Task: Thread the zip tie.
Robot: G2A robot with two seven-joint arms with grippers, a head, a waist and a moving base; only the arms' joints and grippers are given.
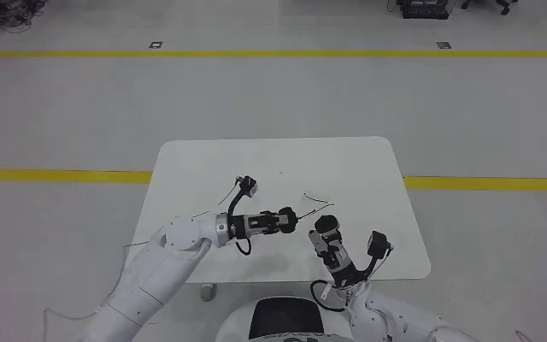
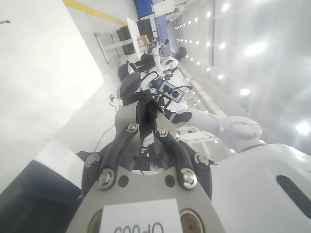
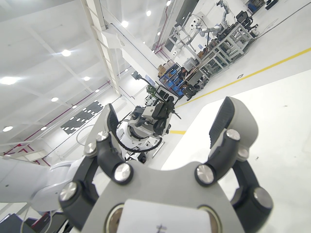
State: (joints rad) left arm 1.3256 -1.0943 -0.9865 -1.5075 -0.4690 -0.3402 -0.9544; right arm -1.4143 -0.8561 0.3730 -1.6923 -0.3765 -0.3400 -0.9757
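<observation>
Pale flooring [image 1: 273, 103] with yellow lines [image 1: 273, 54] surrounds the white, round-cornered counter [image 1: 197, 162]. Nearest the robot, the right gripper [image 3: 167, 105] hangs over the counter's near part, jaws spread wide and empty, a white printed label [image 3: 165, 217] on its base. Facing it, the left gripper [image 3: 164, 115] has its jaws pinched on a thin black plastic zip tie [image 3: 178, 116], whose short free end sticks out toward the right gripper. Farther off, a thin dark curved strip [image 1: 318, 203] lies on the counter.
</observation>
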